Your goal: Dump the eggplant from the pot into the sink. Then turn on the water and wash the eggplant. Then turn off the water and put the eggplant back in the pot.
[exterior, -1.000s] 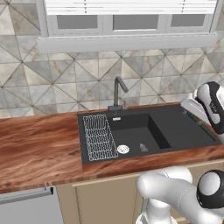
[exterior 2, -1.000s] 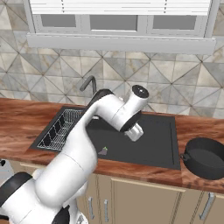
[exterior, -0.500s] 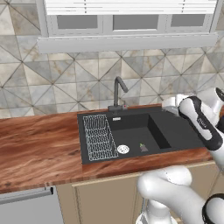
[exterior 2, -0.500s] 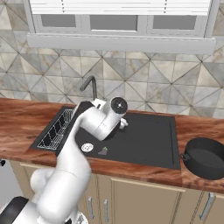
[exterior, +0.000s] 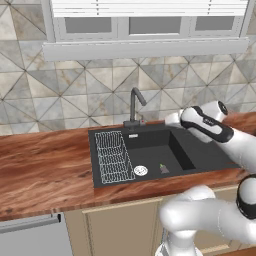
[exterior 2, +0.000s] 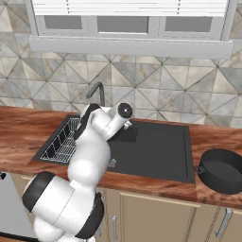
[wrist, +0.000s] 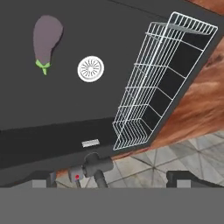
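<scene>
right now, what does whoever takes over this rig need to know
Gripper: open, holding nothing, to the right of the faucet near the back of the sink.
Eggplant: lying on the basin floor beside the white drain, apart from it.
Pot: on the counter right of the sink.
Water: no stream visible.
Done: eggplant dumped into the sink.
Left: turn on the water, wash the eggplant, turn the water off, put the eggplant back in the pot.
</scene>
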